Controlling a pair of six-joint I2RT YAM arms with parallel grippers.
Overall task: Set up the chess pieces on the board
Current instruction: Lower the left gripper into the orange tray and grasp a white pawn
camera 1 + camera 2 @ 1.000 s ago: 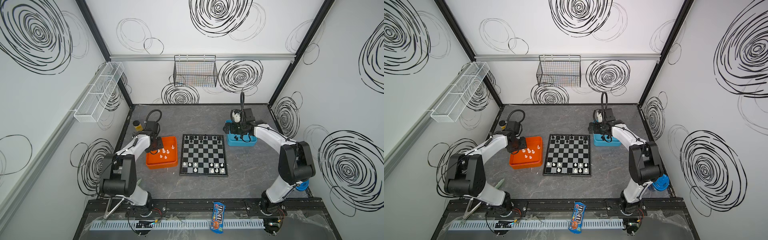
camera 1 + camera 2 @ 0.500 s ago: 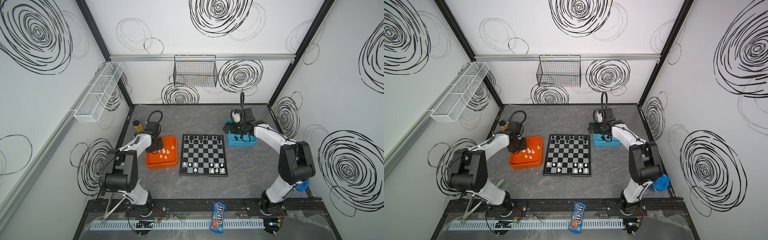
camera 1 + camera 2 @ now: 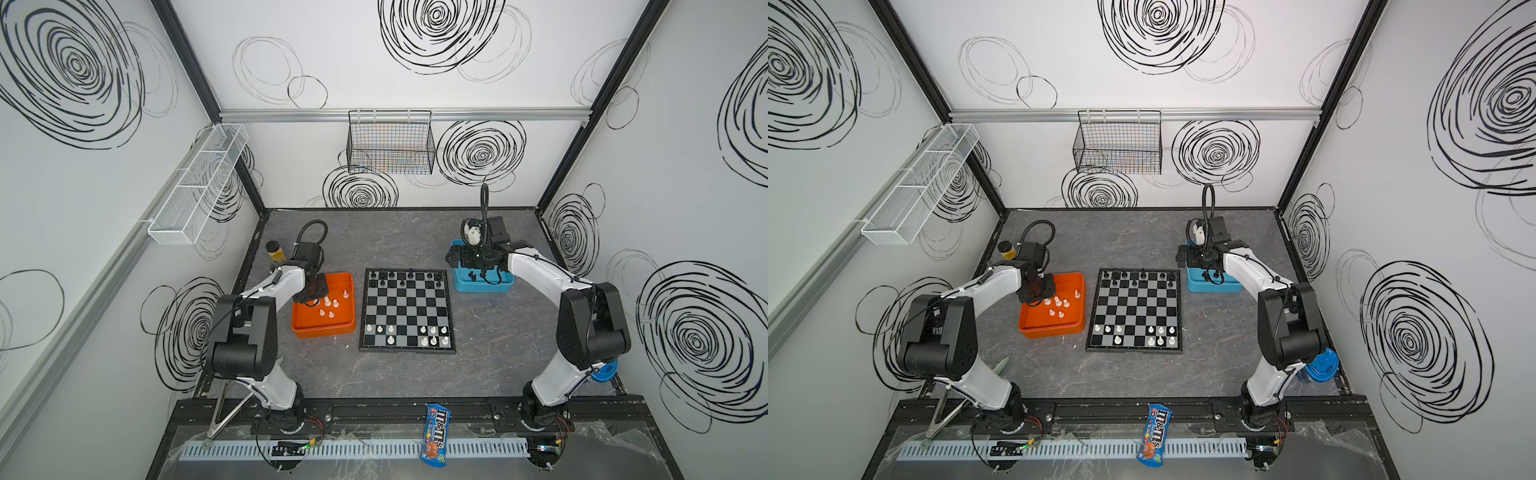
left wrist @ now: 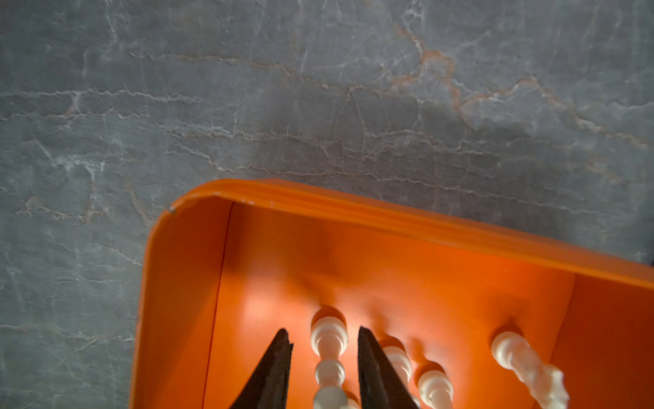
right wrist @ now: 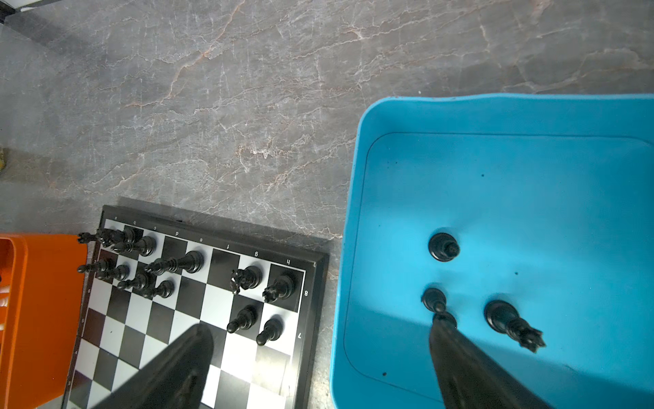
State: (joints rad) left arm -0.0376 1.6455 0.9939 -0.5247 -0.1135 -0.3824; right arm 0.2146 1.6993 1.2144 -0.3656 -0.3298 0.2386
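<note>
Near me, white chess pieces [image 3: 433,330] are standing on the board [image 3: 406,307], centre of a top view. In the orange tray [image 4: 389,216] my left gripper [image 4: 322,331] is straddling a white piece [image 4: 329,341] that I'm judging light and slippery. Its jaws are narrower than a second ago but not touching, and I'm aiming for the waist. Farther back, my right gripper [image 5: 320,324] is hanging wide open, unmoved, between the board's edge and the blue tray [image 5: 495,113].

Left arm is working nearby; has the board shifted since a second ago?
No. The board sits where it was well back from the front rail, with the same gap to the orange tray.
</note>
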